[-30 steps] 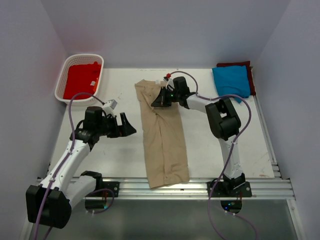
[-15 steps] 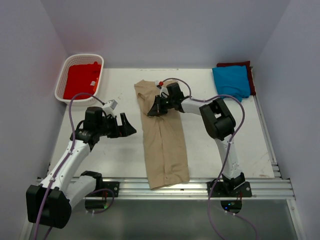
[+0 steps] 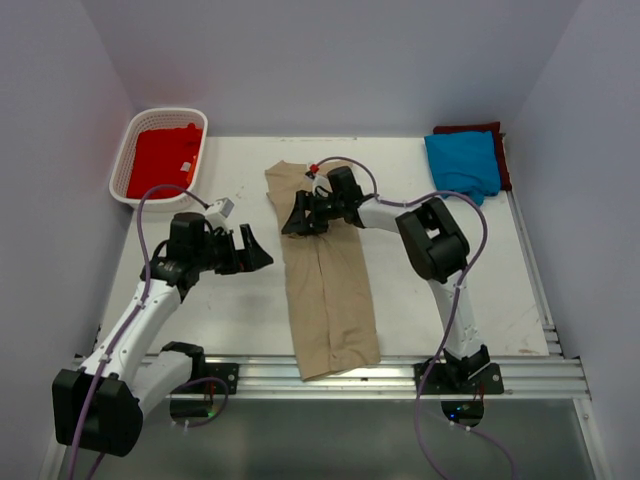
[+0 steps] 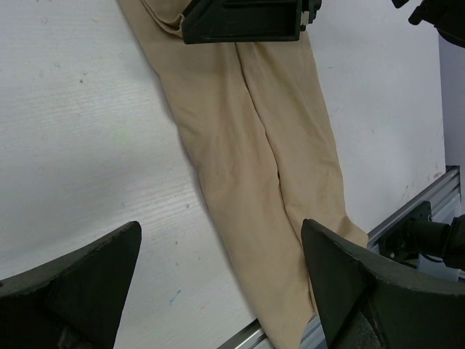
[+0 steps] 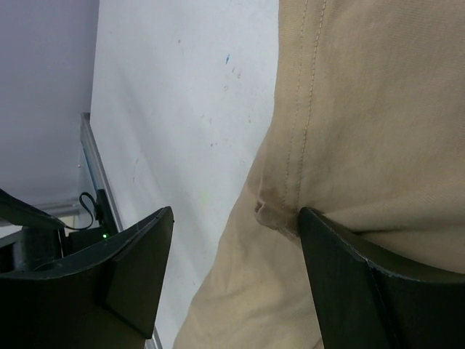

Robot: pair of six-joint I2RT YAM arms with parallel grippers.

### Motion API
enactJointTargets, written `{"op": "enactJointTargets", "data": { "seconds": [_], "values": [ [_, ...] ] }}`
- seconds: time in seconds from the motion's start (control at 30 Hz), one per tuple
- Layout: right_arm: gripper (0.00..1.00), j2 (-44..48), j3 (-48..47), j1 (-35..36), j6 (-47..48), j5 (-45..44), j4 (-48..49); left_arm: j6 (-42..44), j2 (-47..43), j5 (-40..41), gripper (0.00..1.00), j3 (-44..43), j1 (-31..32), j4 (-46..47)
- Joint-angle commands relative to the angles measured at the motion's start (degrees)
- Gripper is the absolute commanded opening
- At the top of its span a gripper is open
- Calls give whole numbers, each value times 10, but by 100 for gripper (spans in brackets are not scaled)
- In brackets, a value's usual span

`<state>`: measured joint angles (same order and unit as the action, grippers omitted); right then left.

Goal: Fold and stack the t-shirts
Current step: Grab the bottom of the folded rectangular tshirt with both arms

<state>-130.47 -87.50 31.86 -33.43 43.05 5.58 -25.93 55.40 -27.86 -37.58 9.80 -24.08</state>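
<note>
the tan t-shirt (image 3: 325,290) is soft matt cloth, finely knit, with a stitched double seam along one edge and shallow creases. the tabletop (image 3: 210,300) is white, matt and faintly ribbed, flecked with small scuffs and colour marks. the red t-shirt (image 3: 160,160), blue t-shirt (image 3: 462,165) and maroon t-shirt (image 3: 478,128) look like the same dull cloth. the basket (image 3: 121,165) is white plastic lattice with a slight sheen. the left tool (image 3: 255,250) and right tool (image 3: 295,218) have matt black, faintly grainy plastic fingers. the front rail (image 3: 400,372) is brushed metal.
</note>
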Motion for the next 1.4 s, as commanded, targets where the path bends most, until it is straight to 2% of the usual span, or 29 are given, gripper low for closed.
{"op": "enactJointTargets", "data": {
  "seconds": [0.0, 0.1, 0.23, 0.3, 0.33, 0.4, 0.43, 0.53, 0.57, 0.73, 0.83, 0.93, 1.1, 1.37],
  "values": [
    [74, 55, 13, 0, -12, -1, 24, -11, 8, -5, 95, -6, 1, 57],
    [73, 101, 20, -7, -37, -1, 59, -18, 29, -11, 86, -26, 2, 86],
    [73, 171, 22, -24, -54, -10, 85, -38, 59, -31, 67, -54, 1, 147],
    [68, 208, 23, -31, -59, -53, 73, -48, 84, -48, 59, -59, 1, 200],
    [61, 217, 18, -36, -54, -76, 29, -55, 95, -52, 43, -64, 1, 220],
    [10, 232, -14, -37, -5, -144, -53, -63, 143, -69, 25, -77, 1, 274],
    [0, 233, -30, -38, 25, -241, -146, -72, 183, -79, 2, -89, 1, 290],
    [0, 201, -76, -43, 57, -326, -247, -90, 253, -95, 0, -123, 2, 348],
    [0, 189, -87, -45, 69, -337, -260, -98, 303, -102, 0, -136, 1, 371],
    [0, 118, -152, -63, 74, -323, -288, -134, 474, -111, 0, -249, 1, 392],
    [0, 81, -179, -72, 68, -325, -290, -149, 519, -108, 0, -300, 0, 402],
    [0, 49, -200, -84, 54, -329, -288, -144, 580, -101, 0, -347, 0, 373],
    [0, -3, -236, -94, 54, -330, -291, -142, 617, -85, 0, -369, 0, 373],
    [0, -106, -336, -109, 45, -329, -320, -139, 707, -41, 0, -446, -4, 287]
  ]
}}
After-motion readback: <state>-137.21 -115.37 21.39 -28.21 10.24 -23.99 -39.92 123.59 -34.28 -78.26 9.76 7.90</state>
